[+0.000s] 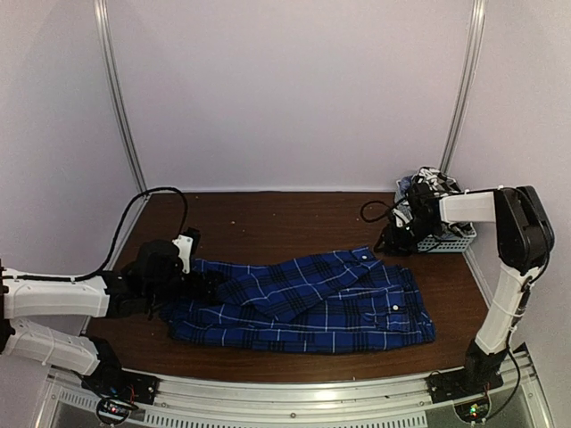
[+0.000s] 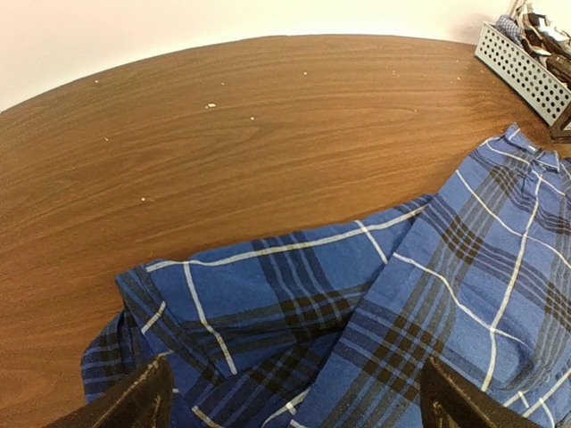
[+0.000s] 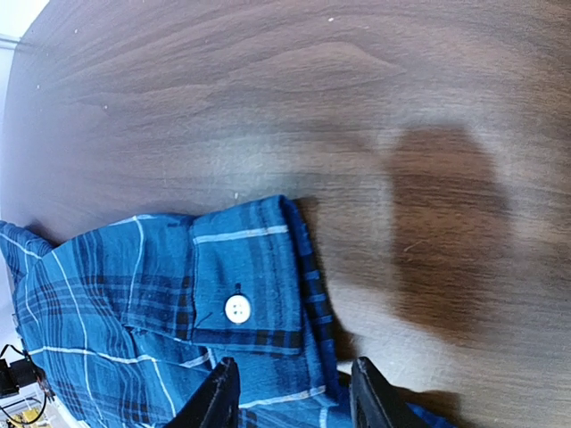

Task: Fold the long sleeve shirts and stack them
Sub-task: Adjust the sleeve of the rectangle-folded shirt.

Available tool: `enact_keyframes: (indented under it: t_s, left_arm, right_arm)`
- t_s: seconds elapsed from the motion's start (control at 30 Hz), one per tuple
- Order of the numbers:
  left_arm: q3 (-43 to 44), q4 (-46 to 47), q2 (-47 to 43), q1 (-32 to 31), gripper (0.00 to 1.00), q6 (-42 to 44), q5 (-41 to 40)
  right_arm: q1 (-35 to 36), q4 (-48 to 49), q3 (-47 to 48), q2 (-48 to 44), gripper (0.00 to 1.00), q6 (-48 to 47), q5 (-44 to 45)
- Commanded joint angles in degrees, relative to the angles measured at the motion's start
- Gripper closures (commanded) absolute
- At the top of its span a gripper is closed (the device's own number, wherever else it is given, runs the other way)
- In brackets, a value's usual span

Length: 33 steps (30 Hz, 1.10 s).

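A royal-blue plaid shirt is seen spread across the lower middle of the top view, lying on the brown wooden surface with a sleeve folded diagonally over its body. At the left end of the shirt the left hand is found, low over the cloth. In the left wrist view its dark fingers are shown at the bottom corners of the frame, spread wide, with the plaid shirt lying beneath and between them and nothing pinched. At the right of the top view the right hand is placed just beside the shirt's upper right corner and next to a small grey slotted basket, in which black-and-white cloth is bundled. In the right wrist view the two fingers are seen at the bottom edge, held apart over a folded plaid edge carrying a white button; no cloth is gripped between them. The basket is also caught in the upper right corner of the left wrist view, well apart from the left hand. Bare surface fills the upper part of the right wrist view.
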Motion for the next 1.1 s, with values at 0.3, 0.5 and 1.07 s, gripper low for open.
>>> enact_keyframes:
  t_s: [0.3, 0.5, 1.07]
  left_arm:
    - [1.30, 1.09, 1.13, -0.02, 0.02, -2.71, 0.76]
    - [0.71, 1.10, 1.08, -0.04, 0.02, -3.35, 0.41]
    - [-0.04, 0.88, 0.29, -0.05, 0.02, -3.82, 0.03]
  right_arm:
    - [-2.26, 5.04, -4.52, 2.12, 0.55, 0.84, -2.61]
    - [-2.41, 7.24, -5.35, 3.87, 0.56, 2.01, -5.77]
    - [-2.40, 13.69, -9.07, 2.48, 1.00, 6.55, -10.65]
